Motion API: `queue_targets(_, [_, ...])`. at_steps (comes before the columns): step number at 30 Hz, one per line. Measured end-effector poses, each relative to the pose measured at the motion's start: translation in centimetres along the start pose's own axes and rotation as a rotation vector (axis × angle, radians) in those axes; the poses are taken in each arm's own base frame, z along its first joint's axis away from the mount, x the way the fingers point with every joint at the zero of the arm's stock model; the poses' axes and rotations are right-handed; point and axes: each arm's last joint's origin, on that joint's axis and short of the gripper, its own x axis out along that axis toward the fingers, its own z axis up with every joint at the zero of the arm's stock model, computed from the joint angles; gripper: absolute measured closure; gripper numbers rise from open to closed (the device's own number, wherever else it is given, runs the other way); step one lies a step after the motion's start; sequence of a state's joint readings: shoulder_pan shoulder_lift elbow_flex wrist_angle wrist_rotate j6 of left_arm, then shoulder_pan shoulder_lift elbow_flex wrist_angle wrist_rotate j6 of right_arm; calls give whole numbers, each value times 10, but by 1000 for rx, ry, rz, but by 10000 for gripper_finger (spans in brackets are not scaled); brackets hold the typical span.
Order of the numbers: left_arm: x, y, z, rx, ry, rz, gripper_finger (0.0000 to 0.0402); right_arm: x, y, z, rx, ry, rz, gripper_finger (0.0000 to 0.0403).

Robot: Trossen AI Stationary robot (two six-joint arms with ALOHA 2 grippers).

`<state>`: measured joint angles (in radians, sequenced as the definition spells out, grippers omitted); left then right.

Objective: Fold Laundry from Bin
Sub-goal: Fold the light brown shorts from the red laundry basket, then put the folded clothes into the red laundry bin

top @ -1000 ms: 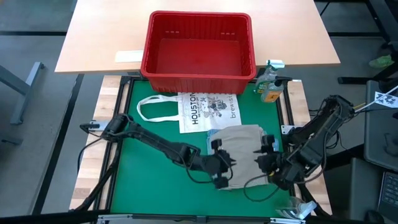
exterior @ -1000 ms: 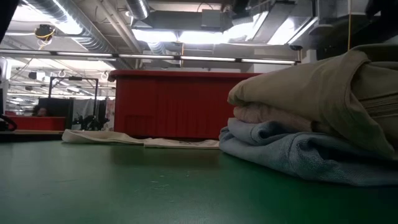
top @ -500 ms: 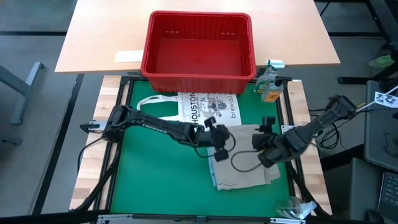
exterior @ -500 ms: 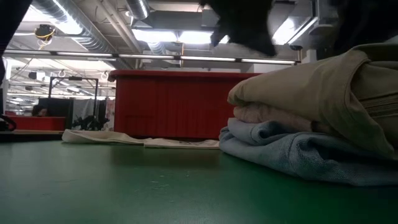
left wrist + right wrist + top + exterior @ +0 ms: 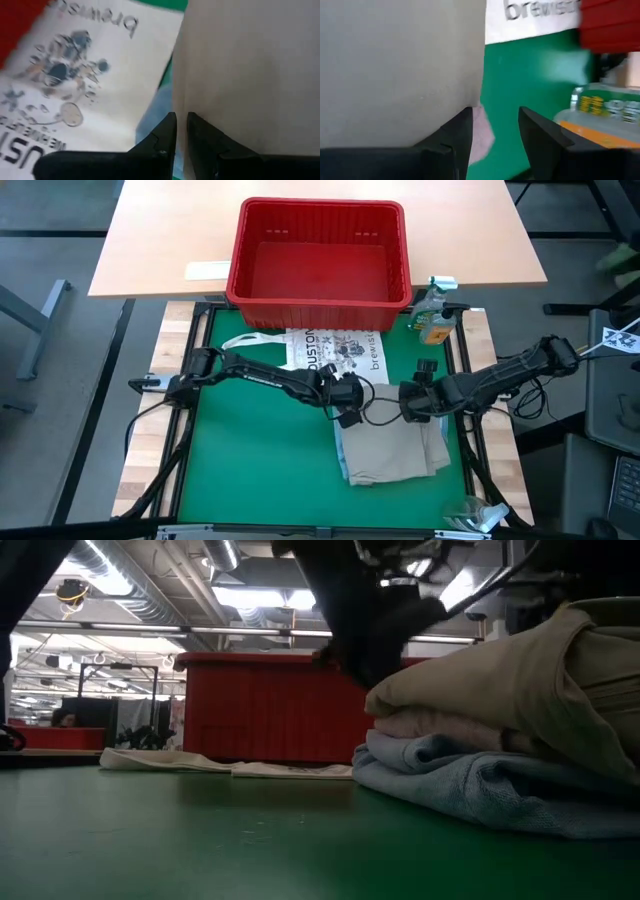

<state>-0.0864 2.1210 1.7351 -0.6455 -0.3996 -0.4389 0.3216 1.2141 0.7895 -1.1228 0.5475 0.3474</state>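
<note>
The laundry is a folded stack on the green mat: a khaki piece (image 5: 395,450) on top, then pale pink (image 5: 430,725), then light blue (image 5: 470,785). My left gripper (image 5: 350,415) stands at the stack's far left corner with its fingers shut but for a slit (image 5: 181,127). My right gripper (image 5: 407,412) hangs open (image 5: 495,125) over the far right corner, the pink edge (image 5: 482,137) showing below its gap. The red bin (image 5: 320,250) stands on the wooden table beyond the mat. My left gripper points slanting down at the khaki piece's far left edge (image 5: 182,107). In the low view a dark fingertip (image 5: 365,675) ends right at the top fold. Whether it touches the cloth I cannot tell.
A flat white tote bag printed HOUSTON (image 5: 335,355) lies between the stack and the bin. A bottle with an orange label (image 5: 435,325) stands at the mat's far right corner. Bare green mat (image 5: 260,460) spreads left of the stack.
Both grippers have gone from over the stack's near half toward the table's far edge and a little down, to the stack's far corners. The right one has hardly gone to either side. The stack has stayed in place.
</note>
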Motion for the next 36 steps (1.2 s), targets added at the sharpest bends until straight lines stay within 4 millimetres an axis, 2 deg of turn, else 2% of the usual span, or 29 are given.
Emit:
queue_targets(4, [20,-5,-10,20,39,17,360,9,1,-3,7,35,52,243])
queue_targets(7, [20,-4,-10,21,43,15,360,7,0,-3,4,45,57,243])
queue_targets(10, [3,1,-4,17,32,11,360,-2,-6,-1,-5,58,55,243])
queue_targets(15, [-46,12,8,-2,12,-36,360,-26,-20,-3,-2,68,71,243])
queue_targets(19, [-72,11,2,-51,54,-54,360,-42,-32,-13,53,34,164,243])
queue_targets(23, [-84,-1,-7,-121,82,-85,360,-54,-42,-27,152,-23,257,243])
queue_targets(29, [-80,-27,-25,-106,110,-96,360,-66,-53,-43,256,-111,335,243])
queue_targets(36, [-71,-31,-33,-75,158,-62,357,-71,-60,-52,281,-161,359,243])
